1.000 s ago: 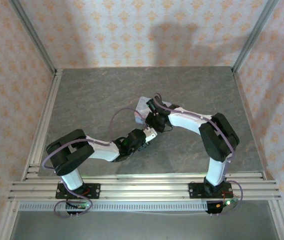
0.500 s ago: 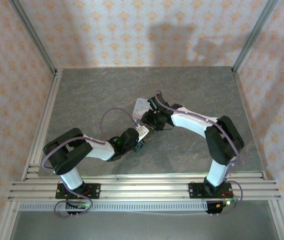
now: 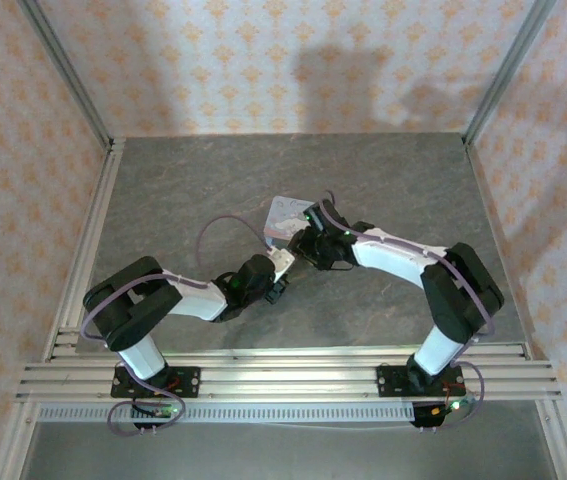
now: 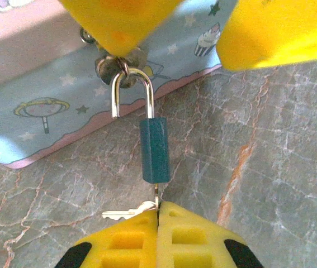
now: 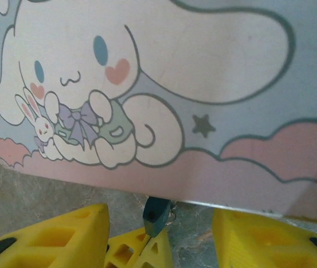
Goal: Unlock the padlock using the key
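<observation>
The padlock (image 4: 154, 149), a small teal body, hangs by its silver shackle (image 4: 131, 92) from the latch of the pastel tin (image 4: 29, 106). The shackle's left leg ends free beside the body. The key (image 4: 158, 195) sticks into the body's underside, and my left gripper (image 4: 159, 205) is shut on it. My right gripper (image 5: 159, 223) stands open, one yellow finger (image 5: 63, 234) on each side of the padlock (image 5: 157, 215) and apart from it. From above, both grippers meet at the tin's (image 3: 285, 212) near edge: left gripper (image 3: 281, 262), right gripper (image 3: 308, 240).
A second key (image 4: 123, 213) on the same ring lies flat on the grey marbled table (image 4: 270, 167) beside my left fingertips. The tin's lid with a white cartoon character (image 5: 147, 67) lies right in front of the right wrist. Metal rails (image 3: 93, 230) and papered walls bound the table.
The right gripper has gone from shut to open. The right arm's elbow swung outward to the right. The left gripper shifted slightly left, still shut on the key.
</observation>
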